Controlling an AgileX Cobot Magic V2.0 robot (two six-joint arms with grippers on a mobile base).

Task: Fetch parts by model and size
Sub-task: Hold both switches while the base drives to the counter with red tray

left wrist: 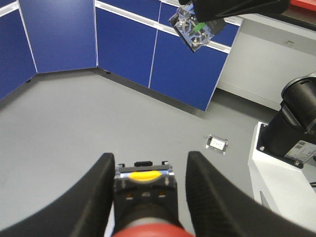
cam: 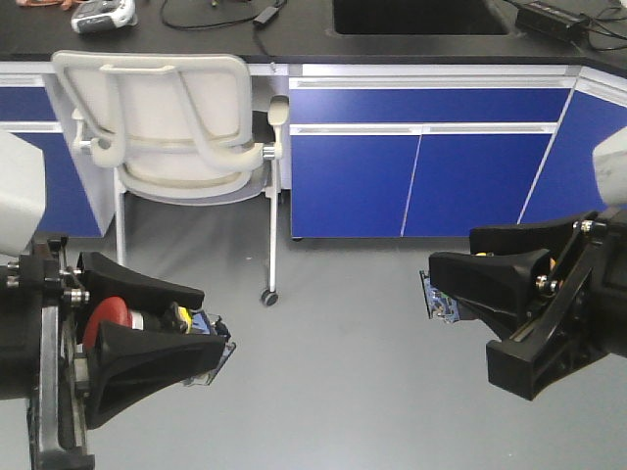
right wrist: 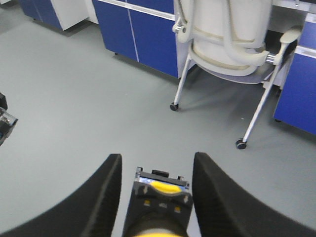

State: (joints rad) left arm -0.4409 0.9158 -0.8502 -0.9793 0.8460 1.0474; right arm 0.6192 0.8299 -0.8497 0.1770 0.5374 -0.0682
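My left gripper (cam: 208, 328) is shut on the red-capped switch (cam: 108, 318), held in the air over the grey floor, with its blue base pointing out past the fingertips. In the left wrist view the red cap (left wrist: 148, 231) sits at the bottom and the black body lies between the fingers of the left gripper (left wrist: 150, 158). My right gripper (cam: 460, 308) is shut on the yellow-capped switch (cam: 441, 299). In the right wrist view its black body (right wrist: 160, 195) lies between the fingers of the right gripper (right wrist: 157, 158), with the yellow cap at the bottom edge.
A white chair on castors (cam: 176, 117) stands before blue cabinets (cam: 421, 166) under a black counter (cam: 294, 34). A floor socket (left wrist: 217, 143) lies near the white robot base (left wrist: 281, 173). The right gripper's switch (left wrist: 195, 27) shows in the left wrist view.
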